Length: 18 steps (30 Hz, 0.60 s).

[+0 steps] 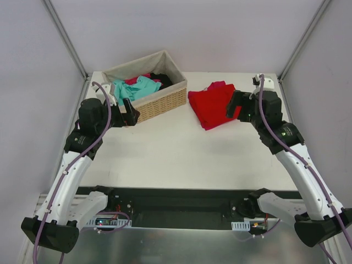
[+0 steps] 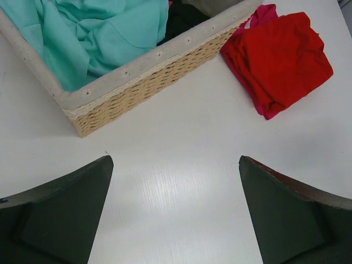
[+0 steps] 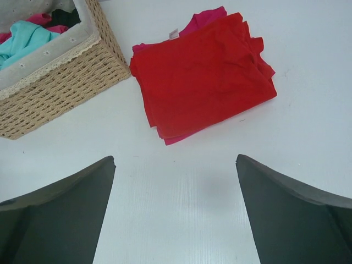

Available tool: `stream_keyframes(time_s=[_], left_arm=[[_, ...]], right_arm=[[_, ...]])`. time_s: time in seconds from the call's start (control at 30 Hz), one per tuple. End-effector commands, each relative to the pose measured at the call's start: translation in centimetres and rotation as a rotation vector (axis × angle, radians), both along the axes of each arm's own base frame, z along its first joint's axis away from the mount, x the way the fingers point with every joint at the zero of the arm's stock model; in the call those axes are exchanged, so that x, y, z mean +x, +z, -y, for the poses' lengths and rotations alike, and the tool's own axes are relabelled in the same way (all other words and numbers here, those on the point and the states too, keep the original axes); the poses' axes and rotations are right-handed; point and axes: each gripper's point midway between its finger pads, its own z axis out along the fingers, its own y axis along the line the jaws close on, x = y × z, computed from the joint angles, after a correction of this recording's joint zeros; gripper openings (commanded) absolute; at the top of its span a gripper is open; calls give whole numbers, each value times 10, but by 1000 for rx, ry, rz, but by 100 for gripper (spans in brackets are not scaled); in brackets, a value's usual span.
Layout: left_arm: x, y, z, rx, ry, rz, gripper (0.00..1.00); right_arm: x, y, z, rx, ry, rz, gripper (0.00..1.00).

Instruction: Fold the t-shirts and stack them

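Left claw (image 1: 128, 112) hung released and empty beside the near left corner of the basket (image 1: 165, 100), jaws wide. The right claw (image 1: 235, 105) was likewise released and held nothing, close to the right edge of the red shirt (image 1: 212, 105).

The red shirt lay folded on the worktop (image 1: 176, 148), just right of the basket. It sat on top of a magenta shirt (image 3: 204, 16), whose edges showed at its far and near sides. This was judged a stack begun, set apart from the basket so the middle of the worktop stayed free for folding.

In the basket the teal shirt (image 1: 136, 88) lay crumpled and uppermost, with a black shirt (image 1: 161, 80) and a magenta piece (image 1: 136, 80) towards the far side. These were judged unfolded stock, the left claw being placed to reach them.

Not determinable:
- How many garments lay under the teal shirt.
- Whether the magenta piece was a whole shirt.
- How neatly the covered magenta shirt was folded.

In the top view the right claw hid part of the red shirt's right edge, and both wrist views cut off the basket's far wall.
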Motion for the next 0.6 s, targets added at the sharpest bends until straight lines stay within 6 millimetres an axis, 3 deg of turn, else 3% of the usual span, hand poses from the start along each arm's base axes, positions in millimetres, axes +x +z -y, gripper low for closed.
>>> stream_keyframes(time_s=[0.0, 0.33, 0.57], left_arm=[[2, 16, 0, 11, -18, 75, 99], [4, 17, -8, 23, 30, 82, 99], [4, 17, -6, 32, 15, 85, 99]], right_arm=[[2, 19, 4, -12, -18, 63, 97], [8, 4, -12, -14, 36, 19, 97], [7, 5, -15, -20, 47, 17, 97]])
